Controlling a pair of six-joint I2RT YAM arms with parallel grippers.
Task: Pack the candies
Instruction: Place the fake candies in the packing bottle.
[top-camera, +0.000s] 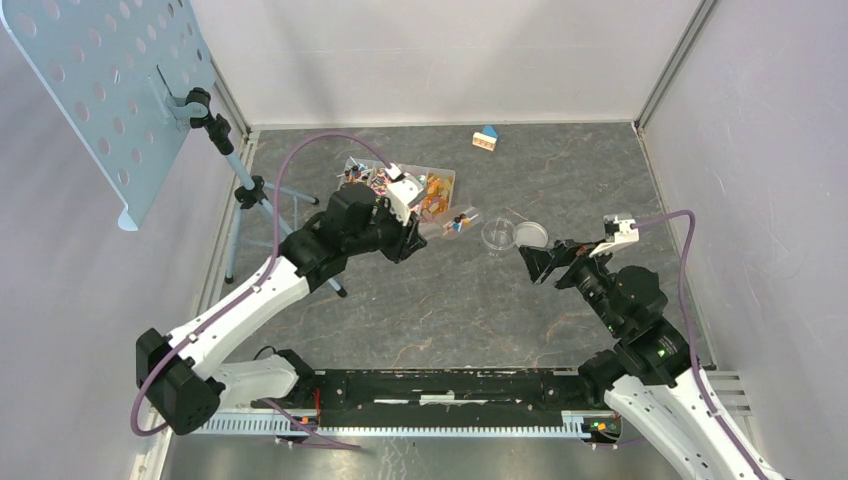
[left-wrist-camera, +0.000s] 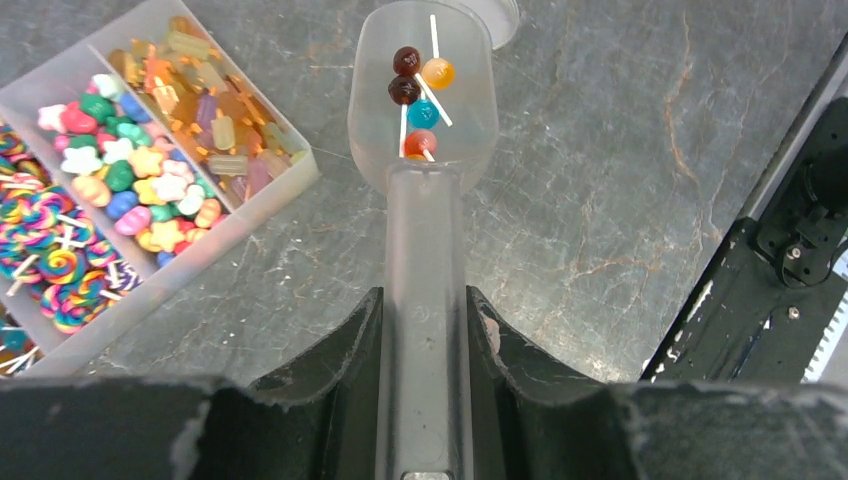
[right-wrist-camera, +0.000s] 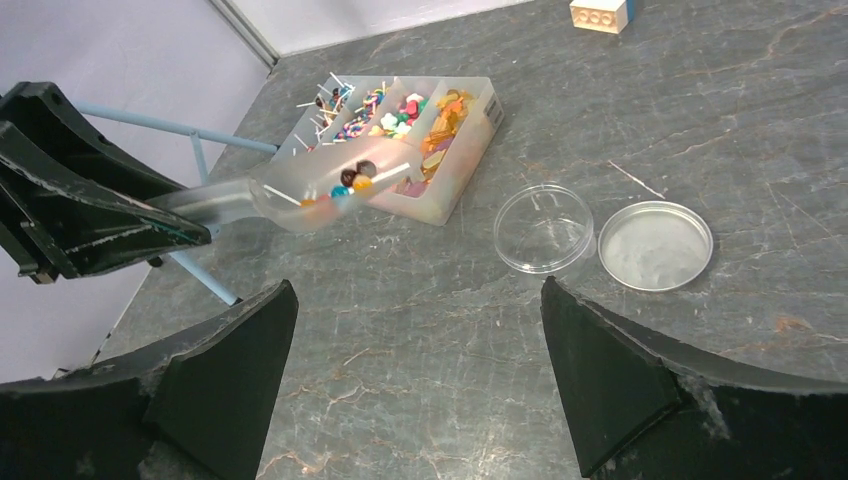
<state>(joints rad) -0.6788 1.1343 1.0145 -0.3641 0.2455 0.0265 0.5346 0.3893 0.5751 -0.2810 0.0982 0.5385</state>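
L pincer (left-wrist-camera: 424, 310) clenched on clear plastic scoop (left-wrist-camera: 470, 120) w/ small colourful candies (left-wrist-camera: 421, 92); clear round dish (right-wrist-camera: 543, 228) just past its tip. R pincer (right-wrist-camera: 415, 290) open, empty.

open tabletop (right-wrist-camera: 420, 350) nearside, dish (right-wrist-camera: 545, 228), lid (right-wrist-camera: 655, 245) apparently touching

The top external camera sits high behind the arm bases and looks down over the whole table (top-camera: 440, 310). The left wrist camera sits close behind the left gripper (left-wrist-camera: 423, 300), aimed steeply down along the scoop (left-wrist-camera: 424, 230) at nearby tabletop. The right wrist camera looks forward and down past the right gripper (right-wrist-camera: 416, 290) from farther back. All three catch the scoop and the divided box (right-wrist-camera: 470, 150). The overhead and right wrist views share the clear dish (right-wrist-camera: 543, 228), the lid (right-wrist-camera: 655, 245) and the toy house (top-camera: 486, 138).
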